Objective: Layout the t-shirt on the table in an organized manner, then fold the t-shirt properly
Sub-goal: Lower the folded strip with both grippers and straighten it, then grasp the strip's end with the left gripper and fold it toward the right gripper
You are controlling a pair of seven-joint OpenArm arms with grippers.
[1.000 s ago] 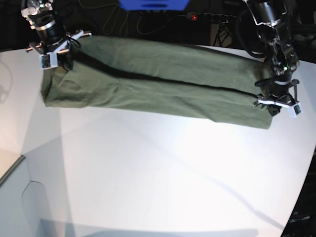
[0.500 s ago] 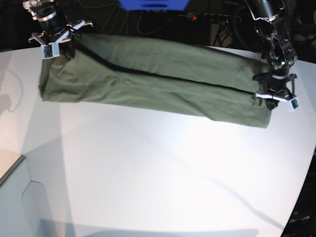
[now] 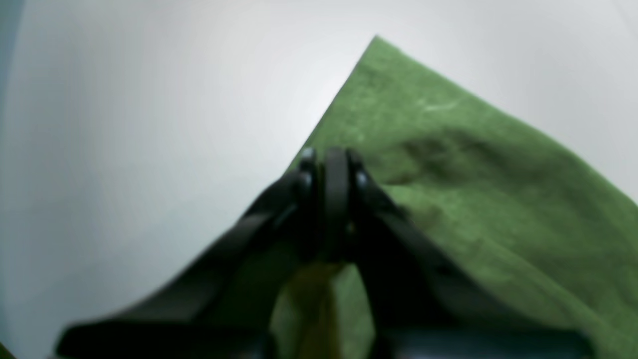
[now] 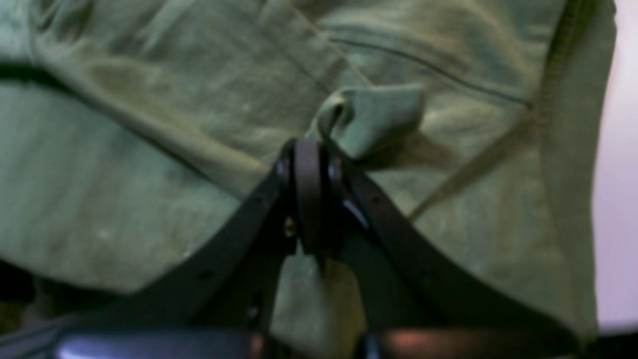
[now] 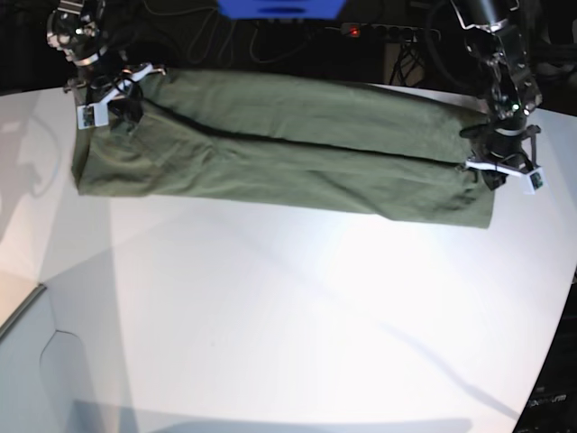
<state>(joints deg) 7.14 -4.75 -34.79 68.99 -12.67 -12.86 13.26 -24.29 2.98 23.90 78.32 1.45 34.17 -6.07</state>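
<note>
The right gripper [image 4: 311,149] has its jaws pressed together, and a small fold of the olive-green t-shirt [image 5: 279,149] is pinched between them; in the right wrist view the cloth bunches up just above the tips. In the base view this gripper [image 5: 113,95] stands at the left end of the shirt, at its far corner.

The left gripper [image 3: 331,159] has its black fingers almost together, with only a thin gap between the tips. It sits over the edge of the shirt near one pointed corner, but the left wrist view is blurred and I cannot tell if any cloth is between the jaws. In the base view it [image 5: 500,167] is at the right end of the shirt.

The t-shirt lies on the table [image 5: 297,307] as a long narrow band, folded along its length, with a dark crease line running from one end to the other. It stretches between the two grippers along the far side of the table.

The table is white and smooth. Behind its far edge the room is dark, with black cables [image 5: 194,27], a blue object [image 5: 279,9] and a small red light [image 5: 353,32].
</note>
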